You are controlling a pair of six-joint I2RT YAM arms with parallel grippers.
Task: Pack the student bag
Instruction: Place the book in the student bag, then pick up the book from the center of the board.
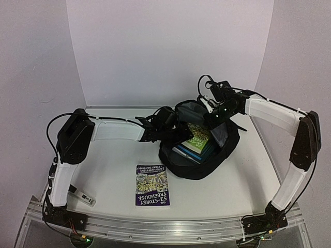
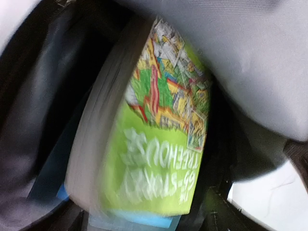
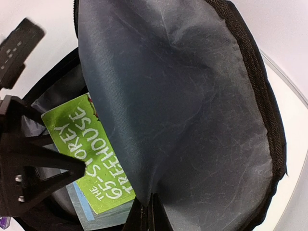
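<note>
**Bag held open by the right arm, left arm reaching in**

The student bag (image 1: 192,168) is seen lying on the white table (image 1: 114,165), centre right, its mouth open towards the left arm. The right arm is raised from its base at the near right corner, bent sharply at the elbow and stretched back over the bag. The right gripper (image 3: 147,206) is pinched tight on the edge of the bag's grey-lined flap (image 3: 178,106), which is held up. The left arm is folded at the far left, its forearm laid level across the table, and the left gripper (image 1: 173,132) is placed at the bag's mouth. How wide its jaws stand cannot be told. A green book (image 2: 159,159) is seen inside the bag on a blue one. A purple book (image 1: 152,185) lies flat on the table, just beside the bag.
</note>
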